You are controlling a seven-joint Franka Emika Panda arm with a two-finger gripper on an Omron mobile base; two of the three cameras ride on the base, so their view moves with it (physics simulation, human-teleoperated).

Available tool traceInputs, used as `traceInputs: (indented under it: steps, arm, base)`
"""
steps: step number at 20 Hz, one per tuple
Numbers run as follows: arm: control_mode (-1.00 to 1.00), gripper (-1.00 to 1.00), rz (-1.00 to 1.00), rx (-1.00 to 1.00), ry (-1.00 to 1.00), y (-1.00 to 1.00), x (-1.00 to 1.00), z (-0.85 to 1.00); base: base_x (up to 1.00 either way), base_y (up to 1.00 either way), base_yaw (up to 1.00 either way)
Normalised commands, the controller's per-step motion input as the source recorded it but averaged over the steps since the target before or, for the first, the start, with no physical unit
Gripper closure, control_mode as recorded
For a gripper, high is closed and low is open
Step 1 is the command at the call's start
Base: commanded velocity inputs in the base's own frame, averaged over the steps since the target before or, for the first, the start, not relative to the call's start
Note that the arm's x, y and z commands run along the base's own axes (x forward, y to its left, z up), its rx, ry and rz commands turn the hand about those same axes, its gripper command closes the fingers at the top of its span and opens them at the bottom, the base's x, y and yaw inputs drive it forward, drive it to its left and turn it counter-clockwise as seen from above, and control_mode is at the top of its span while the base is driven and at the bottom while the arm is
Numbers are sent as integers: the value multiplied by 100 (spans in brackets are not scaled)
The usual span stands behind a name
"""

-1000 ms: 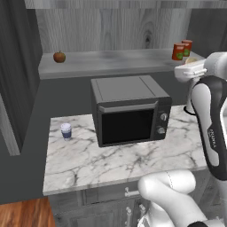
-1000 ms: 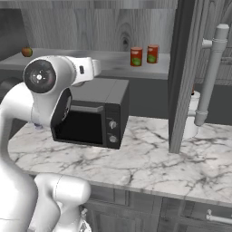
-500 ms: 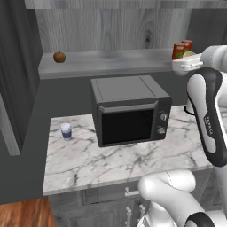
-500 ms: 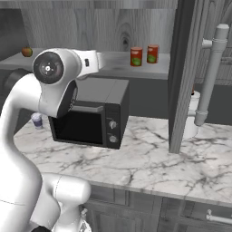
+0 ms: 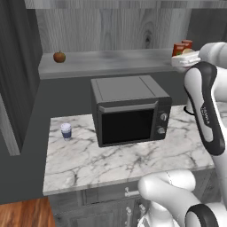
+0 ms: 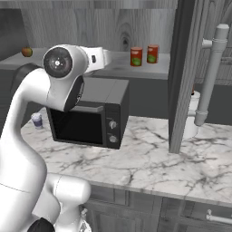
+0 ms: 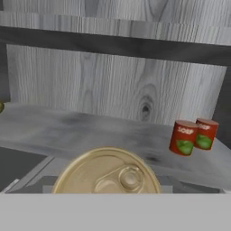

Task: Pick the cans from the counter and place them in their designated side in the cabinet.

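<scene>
A can with a tan pull-tab top (image 7: 108, 178) sits right under the hand camera and hides the fingertips. My gripper (image 5: 182, 60) is shut on it, level with the cabinet shelf (image 5: 111, 61) and just in front of its right part. From the right base view the white hand (image 6: 100, 59) reaches toward the shelf (image 6: 120, 63). Two orange-red cans with green patches (image 7: 184, 138) (image 7: 205, 134) stand side by side on the shelf board (image 7: 81, 128), to the right of my hand. They are also in the base views (image 5: 179, 48) (image 6: 136, 56). The marble counter (image 5: 133, 155) lies below.
A black microwave (image 5: 129, 114) stands on the counter under the shelf, with a white cup with a blue band (image 5: 66, 131) to its left. An apple (image 5: 59, 56) rests at the shelf's left end. An open dark cabinet door (image 6: 181, 77) with a long handle (image 6: 209, 77) hangs at the right.
The hand has risen a little with the can and moved closer to the shelf edge. The two cans on the shelf have not moved.
</scene>
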Motion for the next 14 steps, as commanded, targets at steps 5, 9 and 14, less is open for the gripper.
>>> traceInputs:
  steps: [5, 9, 14]
  arm:
    - [-100, 100, -3, 0, 0, -10, 31, 0]
    - [-100, 100, -3, 0, 0, -13, 32, 0]
    - [-100, 100, -3, 0, 0, -7, 37, 0]
  base:
    - [0, 0, 0]
    - [0, 0, 0]
    - [0, 0, 0]
